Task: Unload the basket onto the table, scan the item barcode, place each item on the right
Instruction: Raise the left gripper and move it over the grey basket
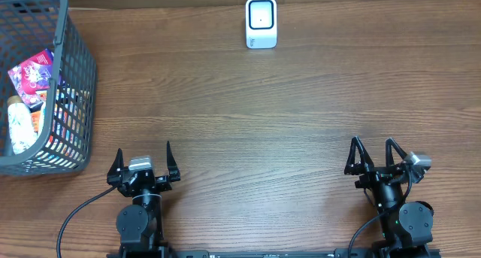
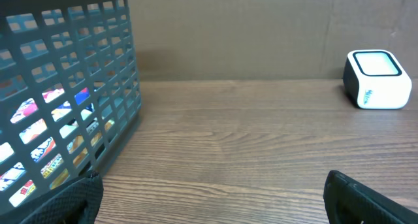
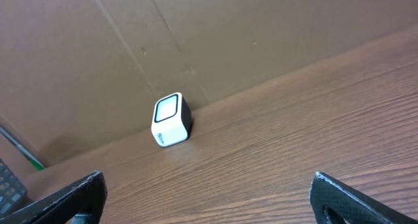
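The left gripper sits at the near edge of the table, left of centre, jaws spread wide and holding nothing. The right gripper sits at the near edge on the right, also wide and empty. The two are well apart, with bare wood between them.

The basket fills the far left corner, its left side cut off by the overhead frame. Its near right corner is just ahead and to the left of the left gripper, apart from it. Inside lie the goods: a purple packet towards the back, a white bottle nearer the front, and more coloured packs showing through the mesh. In the left wrist view the basket wall stands close on the left.

The scanner stands upright at the far edge, about midway across, its window facing up and towards the arms. A brown wall rises right behind it, so there is no room past it.

From the basket's right side to the table's right edge, and from the grippers up to the scanner, the wood is open.
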You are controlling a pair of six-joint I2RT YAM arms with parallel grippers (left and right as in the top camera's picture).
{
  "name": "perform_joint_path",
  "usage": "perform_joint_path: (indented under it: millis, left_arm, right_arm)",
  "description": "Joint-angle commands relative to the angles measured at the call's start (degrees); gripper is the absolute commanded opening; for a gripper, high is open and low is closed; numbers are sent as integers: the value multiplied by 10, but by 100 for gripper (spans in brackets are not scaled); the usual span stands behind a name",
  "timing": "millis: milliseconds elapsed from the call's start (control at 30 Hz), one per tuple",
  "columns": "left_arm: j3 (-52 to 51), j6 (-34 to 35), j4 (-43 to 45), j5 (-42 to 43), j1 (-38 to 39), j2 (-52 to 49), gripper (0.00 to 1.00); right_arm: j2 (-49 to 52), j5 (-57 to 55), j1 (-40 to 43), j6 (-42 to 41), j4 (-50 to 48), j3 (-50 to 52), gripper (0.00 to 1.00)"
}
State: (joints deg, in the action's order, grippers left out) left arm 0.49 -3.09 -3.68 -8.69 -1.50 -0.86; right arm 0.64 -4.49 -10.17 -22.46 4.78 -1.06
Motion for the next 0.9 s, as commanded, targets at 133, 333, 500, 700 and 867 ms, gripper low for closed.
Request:
perform_joint_path:
  millis: [133, 333, 500, 700, 867]
  left_arm:
    - [58, 20, -46, 12, 4, -2, 100]
    - [156, 35, -71, 7, 4, -73, 100]
    - [263, 97, -113, 11, 4, -181, 100]
    - [378, 106, -138, 57, 4, -291, 100]
    - [381, 137, -117, 120, 4, -328, 100]
  right_arm:
    - [-3, -3, -2, 2, -2, 5, 100]
    - [-4, -3, -2, 2, -2, 5, 100]
    - [-3, 3, -2, 2, -2, 5, 100]
    - [-3, 7, -2, 2, -2, 5, 100]
    - [-4, 7, -2, 2, -2, 5, 100]
